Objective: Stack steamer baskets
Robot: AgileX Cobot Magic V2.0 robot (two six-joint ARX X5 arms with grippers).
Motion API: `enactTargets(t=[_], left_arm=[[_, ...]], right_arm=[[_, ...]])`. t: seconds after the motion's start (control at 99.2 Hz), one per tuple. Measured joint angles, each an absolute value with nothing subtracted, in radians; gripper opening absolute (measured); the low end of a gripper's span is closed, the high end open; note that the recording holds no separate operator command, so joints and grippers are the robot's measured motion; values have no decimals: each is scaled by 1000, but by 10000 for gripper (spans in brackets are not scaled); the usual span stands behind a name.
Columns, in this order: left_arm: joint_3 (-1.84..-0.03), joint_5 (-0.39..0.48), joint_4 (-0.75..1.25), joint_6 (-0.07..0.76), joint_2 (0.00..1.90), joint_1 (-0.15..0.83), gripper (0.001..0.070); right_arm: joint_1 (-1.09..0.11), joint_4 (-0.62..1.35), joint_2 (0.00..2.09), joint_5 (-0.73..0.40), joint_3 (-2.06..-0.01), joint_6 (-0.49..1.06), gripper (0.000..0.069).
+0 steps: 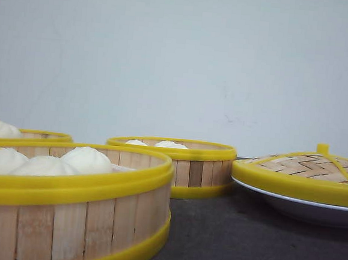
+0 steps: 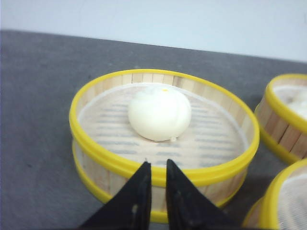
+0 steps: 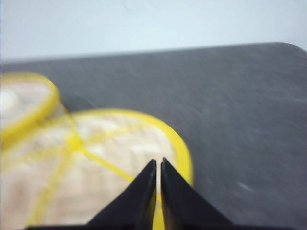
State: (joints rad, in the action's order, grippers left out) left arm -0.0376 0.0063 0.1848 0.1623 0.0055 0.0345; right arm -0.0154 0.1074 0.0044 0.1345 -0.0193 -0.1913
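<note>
Three steamer baskets stand on the dark table in the front view: one close at the left (image 1: pixel 94 220) holding several white buns, one behind it at the far left (image 1: pixel 44 136), and one in the middle (image 1: pixel 189 170). In the left wrist view my left gripper (image 2: pixel 158 164) hangs just above the near rim of a steamer basket (image 2: pixel 120 165) with a single bun (image 2: pixel 159 114). Its fingers are shut to a narrow gap with nothing between them. My right gripper (image 3: pixel 159 162) is shut and empty, over the blurred woven lid (image 3: pixel 96 167). Neither gripper shows in the front view.
The domed bamboo lid (image 1: pixel 306 170) with its yellow knob (image 1: pixel 322 148) rests on a white plate (image 1: pixel 312 210) at the right. Parts of two more baskets (image 2: pixel 288 115) (image 2: pixel 283 201) sit beside the left gripper's basket. Another basket edge (image 3: pixel 24 103) lies beside the lid.
</note>
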Motion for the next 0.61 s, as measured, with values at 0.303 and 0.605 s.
enactTargets(t=[0.303,0.605], left_arm=[[-387,58,237,313,76,35,24],[-796,58,590,129,393,35,24]], right_arm=[[-16,137,67,214,-336,-349,10],[-16,402,382,209,-691,-253,10]])
